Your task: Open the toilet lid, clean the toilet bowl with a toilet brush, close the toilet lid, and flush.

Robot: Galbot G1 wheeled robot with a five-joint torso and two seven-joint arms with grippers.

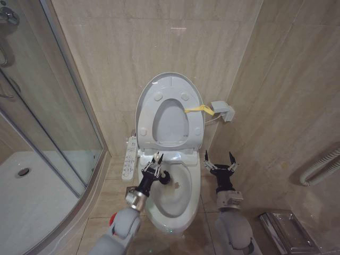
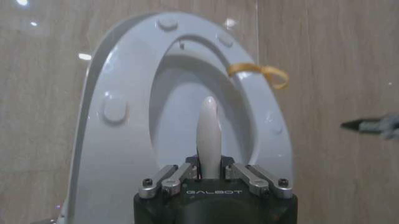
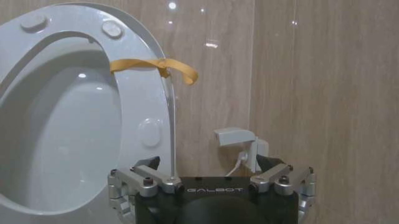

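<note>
In the head view I see the toilet lid raised upright against the tiled wall, the seat ring lifted with it, and a yellow strap loop hanging at its right edge. The toilet bowl stands open below, with the button panel on its left side. My left gripper reaches over the left rim of the bowl, forearm slanting up from the lower edge, and a dark round object sits just beside its tips; I cannot identify it. My right gripper hovers beside the bowl's right side, pointing at the wall, jaws spread wide with nothing between them. The left wrist view adds what the head view hides: the left gripper is clamped on the pale stick handle of the toilet brush, which stands up in front of the raised seat ring. The right wrist view shows the right gripper with jaws apart, facing the wall next to the lid's edge and the strap loop, a small white wall box ahead
</note>
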